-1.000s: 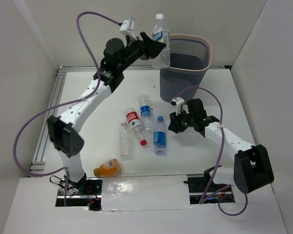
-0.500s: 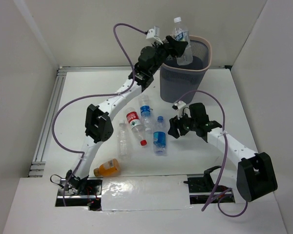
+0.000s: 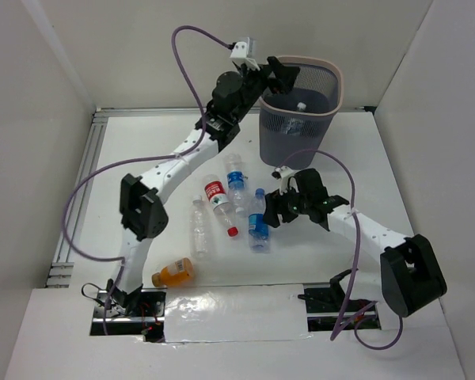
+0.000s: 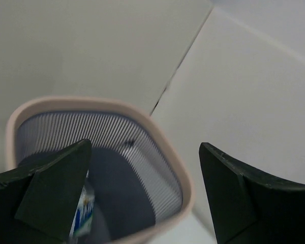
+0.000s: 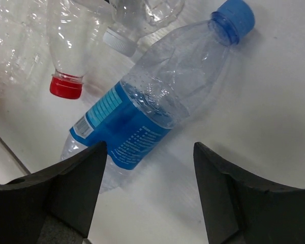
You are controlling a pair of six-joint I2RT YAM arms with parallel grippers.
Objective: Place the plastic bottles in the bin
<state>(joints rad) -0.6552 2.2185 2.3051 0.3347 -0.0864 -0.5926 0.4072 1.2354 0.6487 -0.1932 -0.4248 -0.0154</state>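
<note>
My left gripper (image 3: 282,77) (image 4: 145,148) hangs open and empty over the near-left rim of the grey mesh bin (image 3: 338,89) (image 4: 165,140). A blue-labelled bottle (image 3: 299,120) (image 4: 82,213) lies inside the bin. Several plastic bottles lie on the table: a blue-capped one (image 3: 258,224) (image 5: 142,109), a red-labelled one (image 3: 218,201) with a red cap (image 5: 66,86), another blue-labelled one (image 3: 236,180), a clear one (image 3: 202,229) and a stubby orange one (image 3: 174,273). My right gripper (image 3: 270,214) (image 5: 150,152) is open low over the table, just right of the blue-capped bottle, holding nothing.
White walls close in the table on the left, back and right. The bin stands at the back, right of centre. A metal rail (image 3: 73,214) runs along the table's left edge. Purple cables loop from both arms.
The left arm swung the bottle right over the bin and let go; the bottle now lies inside. The right gripper opened wider and moved left toward the blue-capped bottle.
</note>
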